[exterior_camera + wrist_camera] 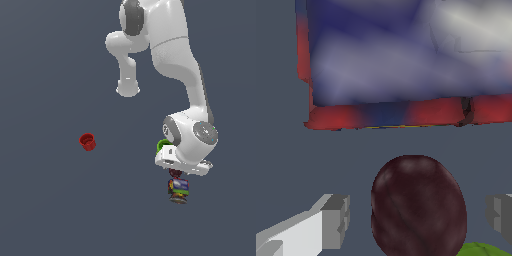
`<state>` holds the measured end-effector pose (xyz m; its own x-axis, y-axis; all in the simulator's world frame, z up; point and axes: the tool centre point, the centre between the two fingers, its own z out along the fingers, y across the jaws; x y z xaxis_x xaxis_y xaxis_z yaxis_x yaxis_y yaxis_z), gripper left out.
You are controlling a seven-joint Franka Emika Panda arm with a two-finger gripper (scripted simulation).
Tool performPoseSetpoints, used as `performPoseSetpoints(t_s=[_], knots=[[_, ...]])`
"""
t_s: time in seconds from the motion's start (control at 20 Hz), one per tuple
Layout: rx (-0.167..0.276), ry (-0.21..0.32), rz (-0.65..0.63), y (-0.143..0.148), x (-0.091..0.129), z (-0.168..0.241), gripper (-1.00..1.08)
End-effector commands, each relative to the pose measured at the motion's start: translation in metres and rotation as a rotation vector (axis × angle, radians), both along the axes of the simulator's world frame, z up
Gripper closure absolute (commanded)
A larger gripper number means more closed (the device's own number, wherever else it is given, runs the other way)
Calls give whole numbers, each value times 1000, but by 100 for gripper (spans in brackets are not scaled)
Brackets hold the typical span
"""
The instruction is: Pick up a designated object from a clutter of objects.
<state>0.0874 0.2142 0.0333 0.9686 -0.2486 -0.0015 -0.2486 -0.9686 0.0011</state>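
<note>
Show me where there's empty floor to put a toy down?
Lots of bare floor lies all around the red cup, between it and the arm. It's crowded under the claw: the dark ball, the colourful can and the green cup bunch together there.

Dark maroon ball (pixel 418 205) is showing near-black red with faint darker streaks; the can (pixel 406 60) beside it is showing a blurry blue-violet and whitish label with a red rim band, and in the exterior view it is reading as multicoloured stripes. Gripper (pixel 418 220) fingers (pixel 336 222) are showing grey tips on a white body, green cup (pixel 162 146) is bright green, red cup (pixel 88 142) is plain red, the floor (pixel 50 210) is flat slate grey-blue, and the arm (pixel 175 55) is white with grey joint caps.
</note>
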Motion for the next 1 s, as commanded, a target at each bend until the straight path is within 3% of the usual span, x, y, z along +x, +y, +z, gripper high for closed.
performPoseSetpoints(t_s=[0.0, 0.1, 0.15, 0.95], knots=[[1, -2, -1, 0, 1, -5, -92], [1, -2, -1, 0, 2, -5, -92], [1, -2, -1, 0, 2, -5, 108], [1, -1, 0, -2, 0, 3, 108]])
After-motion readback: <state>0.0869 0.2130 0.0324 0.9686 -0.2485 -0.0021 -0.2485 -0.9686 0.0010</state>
